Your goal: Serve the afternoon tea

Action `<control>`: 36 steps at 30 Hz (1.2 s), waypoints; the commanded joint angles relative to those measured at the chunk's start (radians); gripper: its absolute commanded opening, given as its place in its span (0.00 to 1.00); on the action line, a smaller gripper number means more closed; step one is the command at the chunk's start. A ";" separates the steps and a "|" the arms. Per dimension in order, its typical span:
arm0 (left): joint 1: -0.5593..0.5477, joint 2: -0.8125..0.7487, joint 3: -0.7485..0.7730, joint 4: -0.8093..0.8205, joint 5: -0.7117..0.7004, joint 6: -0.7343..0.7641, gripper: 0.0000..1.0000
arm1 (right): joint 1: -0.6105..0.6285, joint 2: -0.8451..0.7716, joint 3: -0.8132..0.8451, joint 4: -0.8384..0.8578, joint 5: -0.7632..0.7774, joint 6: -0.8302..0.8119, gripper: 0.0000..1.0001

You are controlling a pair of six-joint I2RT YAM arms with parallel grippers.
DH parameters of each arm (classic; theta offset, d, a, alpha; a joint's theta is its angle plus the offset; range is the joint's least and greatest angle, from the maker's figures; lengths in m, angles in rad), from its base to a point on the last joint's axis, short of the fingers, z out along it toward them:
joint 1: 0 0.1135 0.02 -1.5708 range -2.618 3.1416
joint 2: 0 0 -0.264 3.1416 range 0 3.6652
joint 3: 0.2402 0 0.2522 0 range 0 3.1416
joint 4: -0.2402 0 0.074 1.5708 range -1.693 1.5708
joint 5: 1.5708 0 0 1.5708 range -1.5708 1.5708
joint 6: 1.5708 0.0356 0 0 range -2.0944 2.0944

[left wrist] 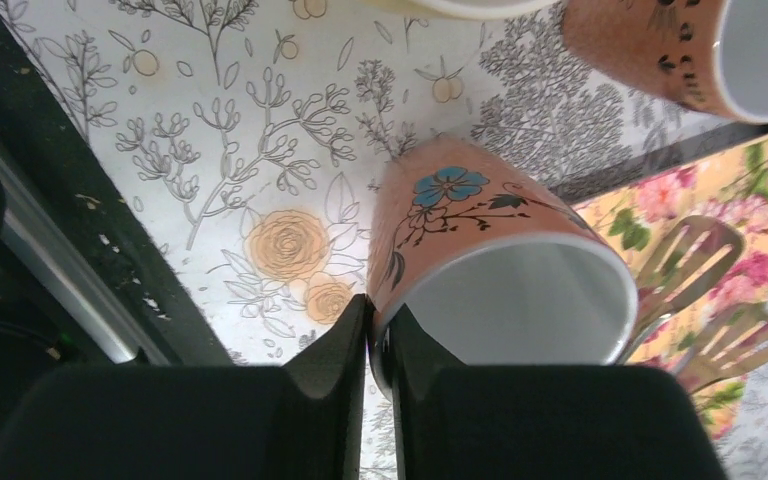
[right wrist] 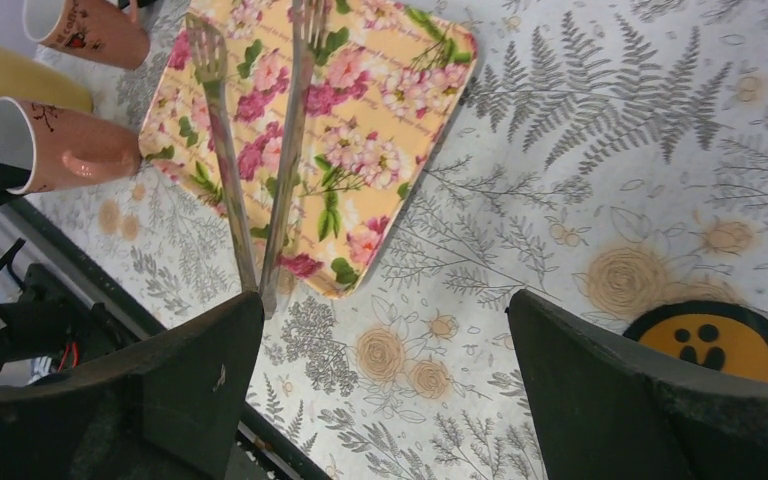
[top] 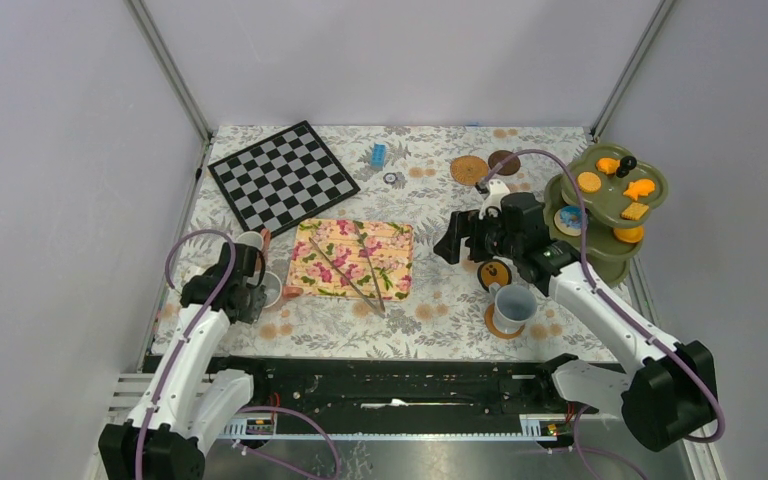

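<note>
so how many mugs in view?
4: flowered mug in the left gripper, pink mug and cream mug beside it, grey-blue mug on a coaster at right. None seems hidden.

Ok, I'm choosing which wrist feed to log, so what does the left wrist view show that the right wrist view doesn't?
Only the left wrist view: a close look at the left hand pinching the rim of a mug, and the blue flower on its side. Only the right wrist view: the right hand, open, and a round coaster with an orange face. Both: the floral mat, the metal tongs lying on it, and other mugs nearby.
</note>
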 commanded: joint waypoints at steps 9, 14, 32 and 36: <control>0.003 -0.004 0.194 0.054 0.100 0.409 0.00 | 0.202 0.127 0.123 -0.004 0.027 0.048 0.99; -0.161 0.104 0.342 0.083 0.199 0.621 0.00 | 0.304 0.205 0.205 0.034 0.106 0.254 0.90; -0.726 0.507 0.658 0.101 -0.124 0.548 0.00 | 0.495 0.240 0.301 -0.046 0.451 0.451 0.70; -0.744 0.548 0.674 0.140 -0.088 0.560 0.00 | 0.500 0.272 0.344 -0.123 0.497 0.437 0.61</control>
